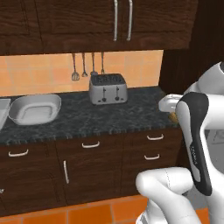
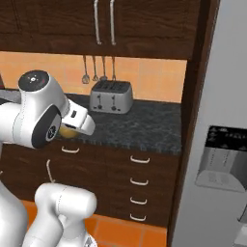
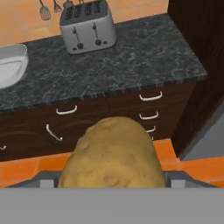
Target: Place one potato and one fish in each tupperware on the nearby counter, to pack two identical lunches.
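Observation:
A brown potato (image 3: 113,153) fills the bottom of the hand view, and my gripper (image 3: 113,177) is shut on it. It hangs in the air in front of the counter (image 3: 131,61), above the orange floor. From the left base view the hand (image 1: 171,104) pokes out behind my forearm, with a bit of potato (image 1: 173,117) under it. The potato (image 2: 67,131) also peeks out below the hand (image 2: 79,120) in the right base view. A shallow, round-cornered tupperware (image 1: 35,109) lies on the counter (image 1: 109,116) at the left. The corner of a second tupperware (image 1: 2,111) is at the frame edge. The fish is out of view.
A silver toaster (image 1: 108,88) stands at the back of the counter, with utensils (image 1: 87,65) hanging on the wall above it. Dark drawers with curved handles (image 1: 91,145) run below. A tall dark panel and a grey fridge (image 2: 222,144) close off the right side.

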